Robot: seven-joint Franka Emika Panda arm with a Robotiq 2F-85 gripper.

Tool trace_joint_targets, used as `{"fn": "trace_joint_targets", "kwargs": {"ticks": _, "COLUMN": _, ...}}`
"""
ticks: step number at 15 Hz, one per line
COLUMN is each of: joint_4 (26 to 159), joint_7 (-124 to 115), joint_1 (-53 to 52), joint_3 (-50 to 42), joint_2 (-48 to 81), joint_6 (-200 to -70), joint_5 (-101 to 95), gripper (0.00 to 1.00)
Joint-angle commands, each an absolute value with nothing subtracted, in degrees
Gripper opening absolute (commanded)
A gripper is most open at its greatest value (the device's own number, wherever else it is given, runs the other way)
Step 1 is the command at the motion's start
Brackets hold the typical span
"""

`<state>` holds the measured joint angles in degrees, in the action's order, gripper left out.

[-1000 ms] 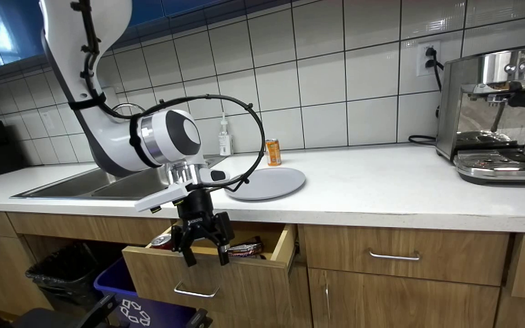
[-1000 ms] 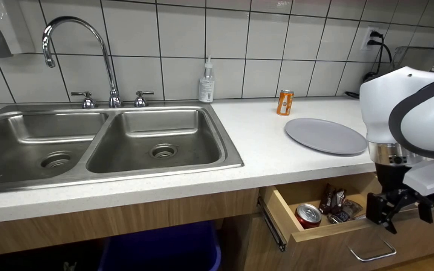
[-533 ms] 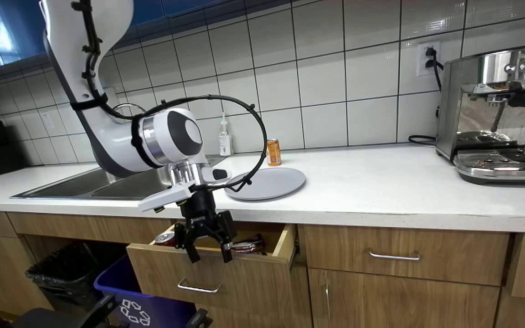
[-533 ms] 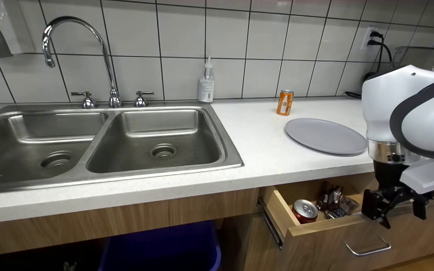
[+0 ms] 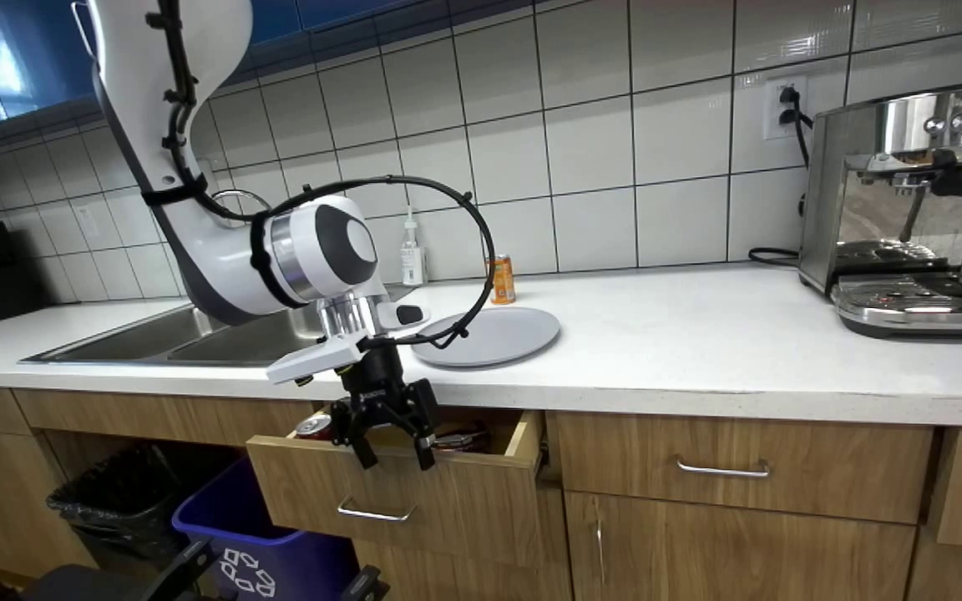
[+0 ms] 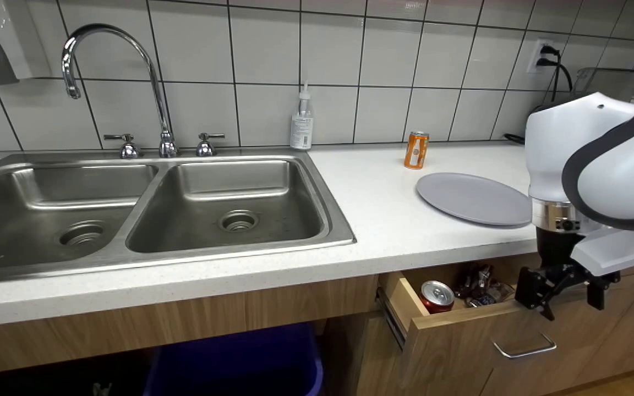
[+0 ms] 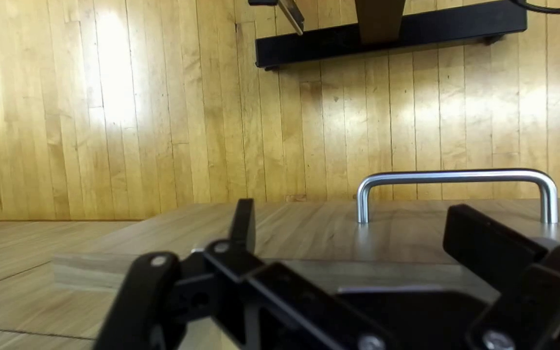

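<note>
Black and angular, the tool (image 5: pixel 396 457) hung at the front edge of the wooden drawer (image 5: pixel 468 505), its fingers (image 7: pixel 245 223) spread well apart (whether either one touched the wood, I could not tell). That drawer stood partly out beneath the white table (image 5: pixel 665 334). From the wrist view, its silver handle (image 7: pixel 457 177) showed against pale floorboards (image 7: pixel 139 146), just beyond the fingers. Inside, a red can (image 6: pixel 437 297) stood upright near dark-wrapped packets (image 6: pixel 479 281), their print too small to read.

Up on the table, a grey plate (image 6: pixel 471 198) lay flat, and an orange can (image 6: pixel 416 151) stood near it, closer to the tiled wall (image 5: pixel 589 159). A clear bottle (image 6: pixel 301 127) rested at a back corner of the steel sink (image 6: pixel 142 203), while an espresso machine (image 5: pixel 873 209) sat well apart from the plate. Below the table, a blue bin (image 5: pixel 310 558) stood low beside the drawer, next to a black-lined bin (image 5: pixel 130 501).
</note>
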<state>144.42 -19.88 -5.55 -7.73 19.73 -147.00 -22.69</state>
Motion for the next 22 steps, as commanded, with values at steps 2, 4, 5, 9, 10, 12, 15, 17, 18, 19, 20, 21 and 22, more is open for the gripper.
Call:
{"fn": "trace_joint_targets", "kwargs": {"ticks": 2, "joint_4": 140.8, "joint_7": -23.6, "joint_1": -7.9, "joint_3": -10.2, "joint_2": 23.4, "joint_6": -150.7, "joint_5": -25.0, "gripper": 1.00}}
{"fn": "trace_joint_targets", "kwargs": {"ticks": 4, "joint_4": 140.2, "joint_7": -24.7, "joint_1": -8.8, "joint_3": -11.2, "joint_2": 24.1, "joint_6": -151.9, "joint_5": -25.6, "gripper": 1.00}}
{"fn": "trace_joint_targets", "kwargs": {"ticks": 5, "joint_4": 139.8, "joint_7": -25.1, "joint_1": -9.2, "joint_3": -11.6, "joint_2": 24.5, "joint_6": -152.5, "joint_5": -25.8, "gripper": 1.00}}
{"fn": "trace_joint_targets", "kwargs": {"ticks": 9, "joint_4": 138.5, "joint_7": -26.7, "joint_1": -11.0, "joint_3": -13.3, "joint_2": 25.9, "joint_6": -154.4, "joint_5": -26.2, "gripper": 1.00}}
{"fn": "trace_joint_targets", "kwargs": {"ticks": 10, "joint_4": 138.2, "joint_7": -26.9, "joint_1": -11.4, "joint_3": -13.7, "joint_2": 26.3, "joint_6": -154.7, "joint_5": -26.1, "gripper": 1.00}}
{"fn": "trace_joint_targets", "kwargs": {"ticks": 12, "joint_4": 137.5, "joint_7": -27.3, "joint_1": -12.1, "joint_3": -14.5, "joint_2": 26.9, "joint_6": -155.4, "joint_5": -25.9, "gripper": 1.00}}
{"fn": "trace_joint_targets", "kwargs": {"ticks": 15, "joint_4": 136.5, "joint_7": -28.4, "joint_1": -13.3, "joint_3": -15.7, "joint_2": 27.9, "joint_6": -156.7, "joint_5": -25.7, "gripper": 1.00}}
{"fn": "trace_joint_targets", "kwargs": {"ticks": 17, "joint_4": 136.1, "joint_7": -29.1, "joint_1": -14.1, "joint_3": -16.5, "joint_2": 28.3, "joint_6": -157.6, "joint_5": -25.6, "gripper": 1.00}}
{"fn": "trace_joint_targets", "kwargs": {"ticks": 18, "joint_4": 135.8, "joint_7": -29.6, "joint_1": -14.5, "joint_3": -16.9, "joint_2": 28.6, "joint_6": -158.1, "joint_5": -25.5, "gripper": 1.00}}
{"fn": "trace_joint_targets", "kwargs": {"ticks": 19, "joint_4": 135.6, "joint_7": -29.8, "joint_1": -14.9, "joint_3": -17.3, "joint_2": 28.8, "joint_6": -158.4, "joint_5": -25.3, "gripper": 1.00}}
{"fn": "trace_joint_targets", "kwargs": {"ticks": 20, "joint_4": 135.4, "joint_7": -30.1, "joint_1": -15.3, "joint_3": -17.7, "joint_2": 29.1, "joint_6": -158.8, "joint_5": -25.3, "gripper": 1.00}}
{"fn": "trace_joint_targets", "kwargs": {"ticks": 21, "joint_4": 135.2, "joint_7": -30.2, "joint_1": -15.6, "joint_3": -18.0, "joint_2": 29.3, "joint_6": -159.2, "joint_5": -25.1, "gripper": 1.00}}
{"fn": "trace_joint_targets", "kwargs": {"ticks": 22, "joint_4": 135.0, "joint_7": -30.3, "joint_1": -16.0, "joint_3": -18.4, "joint_2": 29.5, "joint_6": -159.4, "joint_5": -25.1, "gripper": 1.00}}
